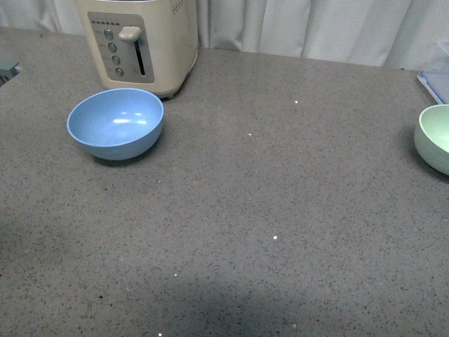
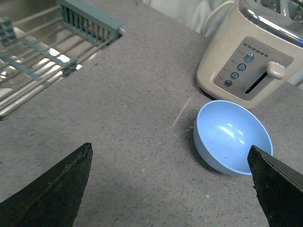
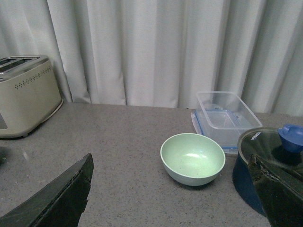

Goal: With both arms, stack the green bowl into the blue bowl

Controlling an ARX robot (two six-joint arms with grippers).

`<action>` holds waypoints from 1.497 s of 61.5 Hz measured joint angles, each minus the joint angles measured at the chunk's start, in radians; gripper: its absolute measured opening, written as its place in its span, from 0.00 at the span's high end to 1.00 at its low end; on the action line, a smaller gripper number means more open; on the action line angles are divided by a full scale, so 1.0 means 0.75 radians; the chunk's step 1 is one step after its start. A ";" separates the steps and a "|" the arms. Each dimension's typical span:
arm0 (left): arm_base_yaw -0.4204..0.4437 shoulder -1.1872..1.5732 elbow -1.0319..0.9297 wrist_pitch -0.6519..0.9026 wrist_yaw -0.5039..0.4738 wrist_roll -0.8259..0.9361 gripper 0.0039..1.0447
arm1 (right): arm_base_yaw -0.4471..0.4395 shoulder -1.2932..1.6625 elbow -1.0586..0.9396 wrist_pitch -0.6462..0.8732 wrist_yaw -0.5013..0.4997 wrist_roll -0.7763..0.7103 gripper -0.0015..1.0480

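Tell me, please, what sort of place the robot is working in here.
Most likely a kitchen counter, perhaps a mock-up: a grey speckled countertop holds a cream toaster, and a dish rack, a clear food container and a lidded pot are also in view.

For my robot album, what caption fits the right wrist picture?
Open right hand faces the empty green bowl on the counter.

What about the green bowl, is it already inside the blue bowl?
No, the green bowl sits far right in the front view, well apart from the empty blue bowl by the toaster.
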 joint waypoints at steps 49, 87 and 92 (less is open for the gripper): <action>-0.122 1.012 0.830 -0.342 0.075 -0.429 0.06 | 0.000 0.000 0.000 0.000 -0.002 0.000 0.09; -0.127 1.210 0.961 -0.404 0.061 -0.414 0.06 | 0.000 0.000 0.000 0.000 -0.002 0.000 0.09; -0.130 1.218 0.971 -0.421 0.067 -0.413 0.06 | 0.000 0.000 -0.001 0.000 -0.002 0.000 0.09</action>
